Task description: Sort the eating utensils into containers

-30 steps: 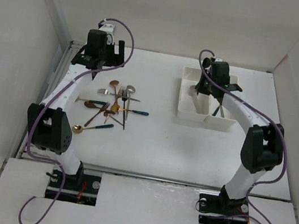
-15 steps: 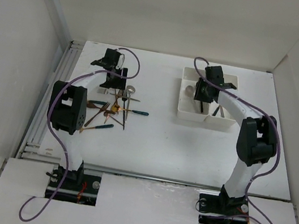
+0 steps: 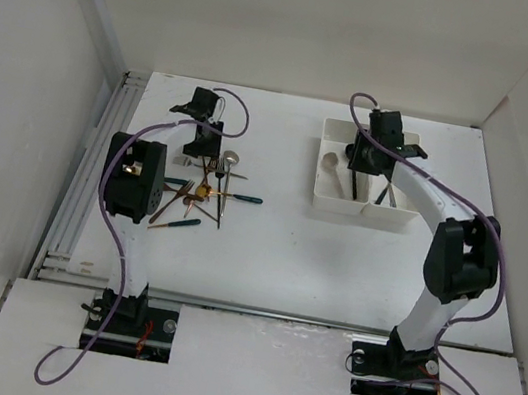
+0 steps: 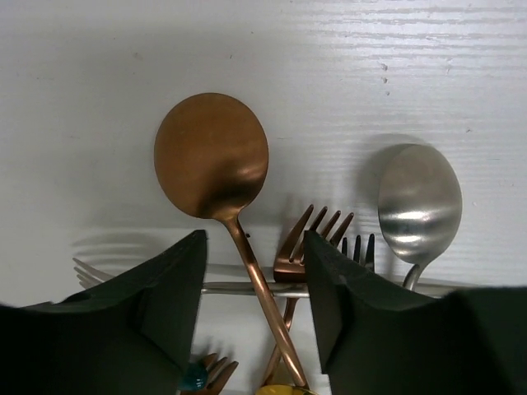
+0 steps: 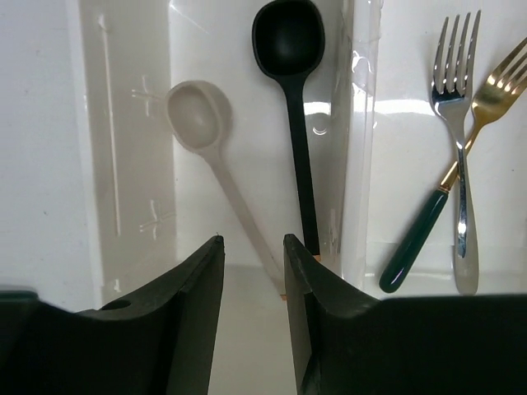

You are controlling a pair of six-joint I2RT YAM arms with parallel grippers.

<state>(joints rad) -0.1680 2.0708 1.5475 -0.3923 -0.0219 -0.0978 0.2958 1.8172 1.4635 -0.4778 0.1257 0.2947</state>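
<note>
The eating utensils lie in a heap (image 3: pixel 200 192) on the left of the table. My left gripper (image 3: pixel 203 139) is low over the heap's far end. In the left wrist view it (image 4: pixel 255 292) is open, its jaws either side of a copper spoon's (image 4: pixel 212 156) handle. A copper fork (image 4: pixel 306 247) and a silver spoon (image 4: pixel 418 197) lie beside it. My right gripper (image 3: pixel 359 161) is open and empty (image 5: pixel 251 247) over the containers. The left bin (image 5: pixel 132 123) holds a beige spoon (image 5: pixel 199 115) and a black spoon (image 5: pixel 288 37). The right bin (image 5: pixel 395 148) holds a silver fork (image 5: pixel 458 74) and a gold fork with a green handle (image 5: pixel 420 234).
The two white bins (image 3: pixel 319 182) stand at the back right of the table. White walls close in the back and both sides. A silver fork's handle (image 4: pixel 247 288) lies crosswise under the copper spoon, between my left jaws.
My left arm has folded down, bringing its gripper from high at the back left onto the far end of the heap. My right gripper has drawn back a little, leaving the black spoon in the left bin.
</note>
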